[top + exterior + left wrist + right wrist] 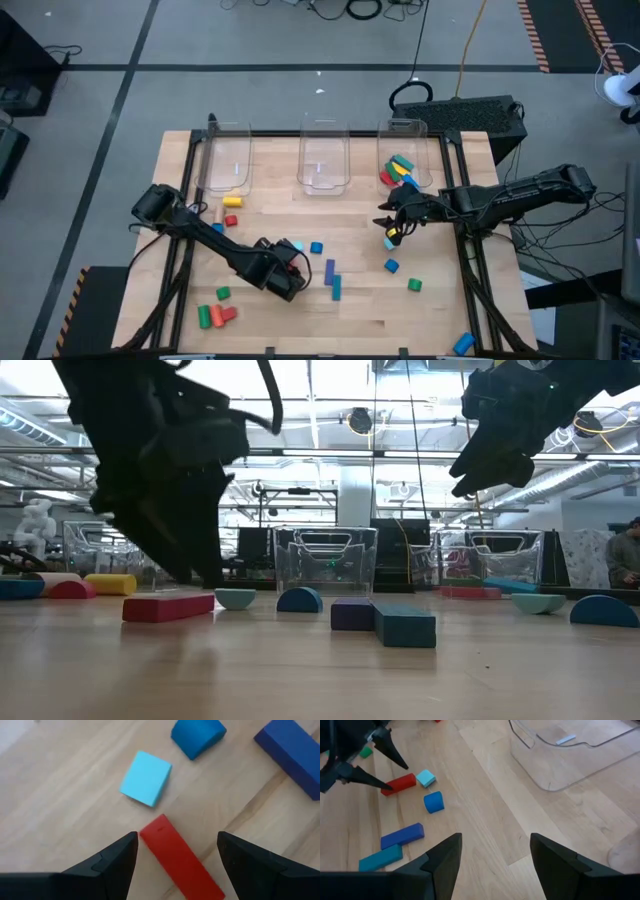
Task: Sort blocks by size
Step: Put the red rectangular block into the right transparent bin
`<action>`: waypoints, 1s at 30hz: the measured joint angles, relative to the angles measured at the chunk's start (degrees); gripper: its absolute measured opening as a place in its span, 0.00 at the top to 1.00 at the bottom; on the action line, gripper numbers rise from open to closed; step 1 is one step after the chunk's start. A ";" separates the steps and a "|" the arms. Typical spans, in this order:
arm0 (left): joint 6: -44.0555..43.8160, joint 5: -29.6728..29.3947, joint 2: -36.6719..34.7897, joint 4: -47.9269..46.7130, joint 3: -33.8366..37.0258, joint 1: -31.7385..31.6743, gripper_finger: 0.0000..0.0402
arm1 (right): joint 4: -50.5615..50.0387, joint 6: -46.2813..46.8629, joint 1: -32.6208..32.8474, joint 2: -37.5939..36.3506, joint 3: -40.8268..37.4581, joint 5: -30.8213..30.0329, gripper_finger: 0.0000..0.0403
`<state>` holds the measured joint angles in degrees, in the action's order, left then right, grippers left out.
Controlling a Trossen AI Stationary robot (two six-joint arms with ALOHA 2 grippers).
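So the left tool [175, 865] is sitting partly open right over the red bar [180, 860], lower middle of the high view, and it's got nothing in it yet. In the left wrist view the bar lies between the two fingers [112, 862] but its long axis runs diagonally across the gap, not square to it, so my guess is the wrist needs a twist before closing or it'll pinch a corner. Just past the bar's end sits a light blue half-round, with a blue half-round [197, 736] and a dark blue bar [292, 755] further on.

The right tool [392, 222] hangs above the tabletop [350, 320] at right of centre, below the right bin [405, 160], which already holds a few blocks. Its fingers are partly apart. There's a yellow label on the gripper's body in the high view, not something held. The left arm is clearly the nearer one for the red bar.

No readable labels or writing anywhere.
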<state>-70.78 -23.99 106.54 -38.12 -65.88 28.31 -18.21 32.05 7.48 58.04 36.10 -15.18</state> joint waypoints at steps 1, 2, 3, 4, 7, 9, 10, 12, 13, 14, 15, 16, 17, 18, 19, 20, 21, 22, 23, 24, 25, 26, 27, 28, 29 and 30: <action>-0.48 0.44 0.67 0.46 0.00 0.06 0.32 | -0.03 -0.01 0.15 0.00 0.00 -0.02 0.46; -0.76 0.97 1.33 0.64 0.00 0.11 0.32 | 0.00 -0.09 0.27 0.00 0.00 -0.02 0.46; -0.87 1.48 2.01 0.64 0.00 0.12 0.32 | 0.00 -0.11 0.45 0.00 0.00 -0.02 0.46; -0.95 2.09 2.61 0.63 0.00 0.12 0.32 | -0.03 -0.11 0.58 0.00 0.00 -0.03 0.46; -2.48 2.95 3.62 -0.09 -0.11 0.16 0.32 | -0.03 -0.12 0.98 0.00 0.00 -0.02 0.46; -2.65 3.02 3.97 -0.34 -0.24 0.16 0.32 | -0.04 -0.13 1.24 0.00 0.01 -0.03 0.46; -2.67 3.00 4.00 -0.37 -0.24 0.16 0.32 | -0.05 -0.13 1.27 0.00 0.00 -0.04 0.46; -1.91 3.02 4.02 -0.34 -0.24 0.16 0.34 | -0.03 -0.13 1.27 0.00 0.02 -0.04 0.46; -0.84 3.00 4.02 -0.31 -0.24 0.16 0.36 | -0.05 -0.15 1.27 0.00 0.00 -0.08 0.46; 0.38 2.98 4.04 -0.20 -0.24 0.16 0.38 | -0.05 -0.23 1.27 0.00 0.00 -0.20 0.46; 1.70 2.98 4.06 -0.04 -0.27 0.16 0.42 | -0.03 -0.35 1.27 0.00 0.00 -0.51 0.46; 3.43 2.90 4.08 0.31 -0.27 0.16 0.46 | -0.03 -0.35 1.27 0.00 0.01 -1.17 0.46; 5.49 2.80 4.10 0.61 -0.27 0.16 0.51 | -0.03 -0.31 1.27 0.00 0.00 -1.82 0.46; 7.53 2.70 4.11 1.10 -0.23 0.16 0.56 | -0.03 -0.31 1.27 0.00 0.00 -2.79 0.46; 9.83 2.65 4.13 1.68 -0.22 0.16 0.61 | -0.02 -0.31 1.27 0.00 0.01 -3.74 0.46; 12.20 2.65 4.13 2.31 -0.22 0.15 0.66 | 0.03 -0.36 1.36 0.09 0.01 -4.71 0.46; 14.46 2.49 4.13 2.69 -0.22 0.07 0.71 | 0.08 -0.52 1.52 0.44 0.02 -5.70 0.46; 16.70 2.45 4.13 3.25 -0.16 -0.07 0.73 | 0.10 -0.87 1.83 0.92 0.02 -6.65 0.46; 18.57 2.43 4.13 3.77 -0.15 -0.20 0.73 | 0.08 -1.37 2.29 1.53 0.02 -7.37 0.46; 20.14 2.41 4.13 4.21 -0.11 -0.40 0.73 | 0.20 -1.69 2.73 2.34 0.02 -7.66 0.46; 21.57 2.43 4.11 4.45 -0.09 -0.67 0.73 | 0.67 -2.44 3.10 3.28 0.02 -7.67 0.46; 22.83 2.45 4.03 4.62 -0.09 -0.91 0.73 | 1.40 -3.54 3.58 4.29 0.02 -7.52 0.46; 23.95 2.50 3.95 4.79 -0.09 -1.26 0.73 | 2.34 -4.99 4.24 5.38 0.02 -7.39 0.46; 25.04 2.69 3.80 4.91 -0.07 -1.72 0.73 | 3.40 -6.68 5.02 6.53 0.02 -7.43 0.46; 26.03 2.99 3.46 4.96 -0.03 -2.21 0.73 | 4.99 -8.46 5.95 7.69 0.02 -7.41 0.46; 27.04 3.19 3.16 4.98 0.04 -2.83 0.73 | 7.04 -10.57 6.92 8.91 0.02 -7.36 0.46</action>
<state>-43.74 -20.80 109.71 -33.14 -65.84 25.48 -11.18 21.49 14.40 66.95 36.12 -22.54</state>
